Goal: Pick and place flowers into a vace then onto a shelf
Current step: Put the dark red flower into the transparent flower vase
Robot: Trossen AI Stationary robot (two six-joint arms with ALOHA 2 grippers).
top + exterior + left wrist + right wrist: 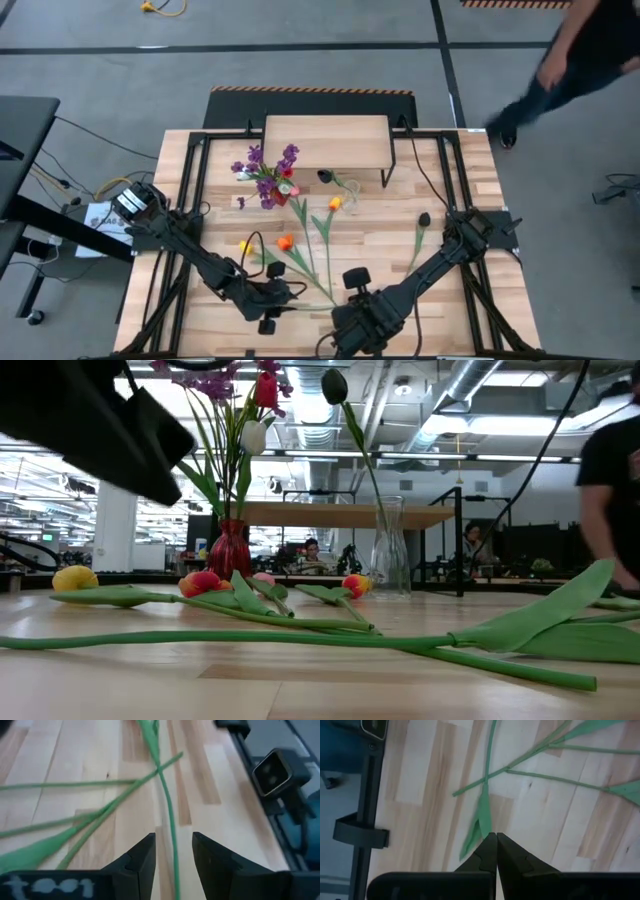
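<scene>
**Two dark arms, black fingers, one white marking**

You see two black jointed arms, the left arm (190, 250) and the right arm (440, 262), each with black cables trailing near its base. The left gripper (173, 862) has matte black angular fingers above a housing bearing white painted characters. The right gripper (495, 851) shows matching black fingers with notched inner edges.

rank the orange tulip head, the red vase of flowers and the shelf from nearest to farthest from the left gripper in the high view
From the left gripper, at the table's near edge:
1. Orange tulip head, lying mid-table, up from the gripper.
2. Red vase of flowers, standing farther back, just in front of the shelf's left end.
3. Shelf, at the far edge.
</scene>
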